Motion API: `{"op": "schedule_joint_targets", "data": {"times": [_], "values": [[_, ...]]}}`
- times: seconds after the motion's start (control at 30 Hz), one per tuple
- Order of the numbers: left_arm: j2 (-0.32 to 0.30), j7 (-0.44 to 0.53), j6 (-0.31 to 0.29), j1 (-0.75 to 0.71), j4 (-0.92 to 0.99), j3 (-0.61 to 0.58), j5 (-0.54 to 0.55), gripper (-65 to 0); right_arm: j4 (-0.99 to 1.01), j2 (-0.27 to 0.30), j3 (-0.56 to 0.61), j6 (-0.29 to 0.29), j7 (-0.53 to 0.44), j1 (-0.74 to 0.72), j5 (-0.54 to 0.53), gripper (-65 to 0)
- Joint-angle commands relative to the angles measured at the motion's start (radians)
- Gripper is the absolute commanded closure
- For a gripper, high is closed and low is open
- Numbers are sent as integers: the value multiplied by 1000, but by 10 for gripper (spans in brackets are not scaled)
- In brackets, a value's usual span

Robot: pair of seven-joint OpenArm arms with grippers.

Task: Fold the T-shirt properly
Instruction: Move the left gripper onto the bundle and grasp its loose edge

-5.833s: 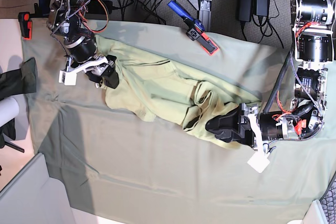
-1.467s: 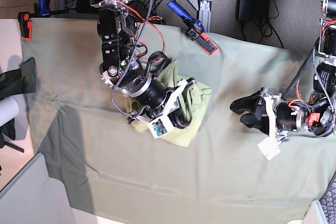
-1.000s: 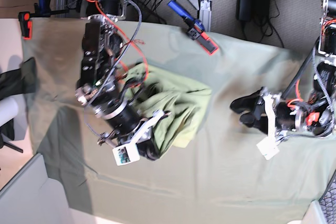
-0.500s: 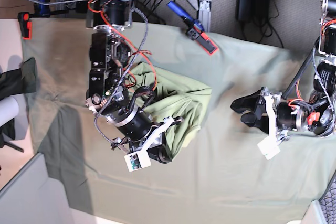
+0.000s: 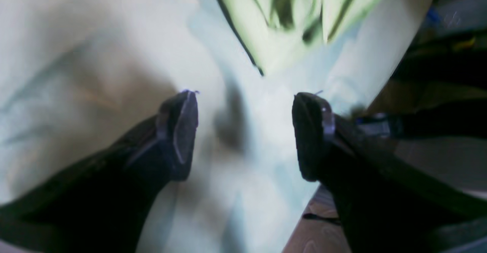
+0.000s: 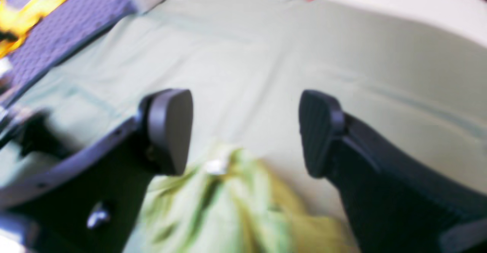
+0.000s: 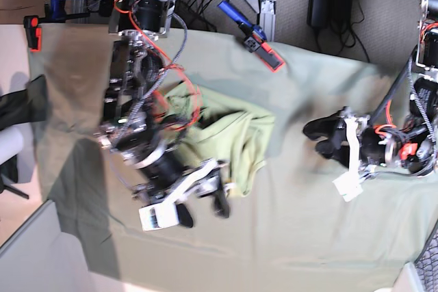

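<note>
The pale yellow-green T-shirt lies bunched in a folded heap on the grey-green table cloth. My right gripper is open just past the heap's near edge, with nothing between its fingers. In the right wrist view the right gripper spreads wide above the T-shirt, which sits below the pads. My left gripper is open over bare cloth to the shirt's right, apart from it. The left wrist view shows the left gripper empty, with the T-shirt ahead.
A blue and red clamp lies at the cloth's back edge. A red clamp and a dark bundle sit at the far left. Cables and power bricks hang behind the table.
My right gripper has opened and let go of the T-shirt, and it has drawn back toward the front edge. The heap has become more bunched. My left arm has drawn back to the right, away from the T-shirt.
</note>
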State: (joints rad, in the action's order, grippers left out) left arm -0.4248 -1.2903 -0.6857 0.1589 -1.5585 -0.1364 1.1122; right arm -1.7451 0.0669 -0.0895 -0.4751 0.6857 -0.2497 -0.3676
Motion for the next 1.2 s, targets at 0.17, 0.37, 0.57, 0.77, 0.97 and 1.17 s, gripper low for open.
{"op": "schedule_joint_targets", "data": {"times": [0.17, 0.37, 0.57, 0.77, 0.97, 1.17], "values": [[-7, 122, -12, -154, -330, 5, -115, -196, -11, 75, -164, -16, 1, -21, -13, 0], [68, 209, -12, -215, -401, -31, -241, -148, 150, 185, -183, -16, -19, -21, -14, 0], [157, 302, -12, -204, -402, -164, -452, -157, 219, 208, -187, -16, -22, -19, -14, 0], [214, 435, 26, -134, -402, -288, -771, -324, 242, 207, -187, -16, -22, -19, -14, 0], [214, 526, 65, -111, -402, -359, -854, -361, 247, 207, -187, -16, -3, -19, -14, 0], [255, 607, 165, -109, -384, -466, -1033, -361, 248, 207, -187, -16, 0, -18, -15, 0]]}}
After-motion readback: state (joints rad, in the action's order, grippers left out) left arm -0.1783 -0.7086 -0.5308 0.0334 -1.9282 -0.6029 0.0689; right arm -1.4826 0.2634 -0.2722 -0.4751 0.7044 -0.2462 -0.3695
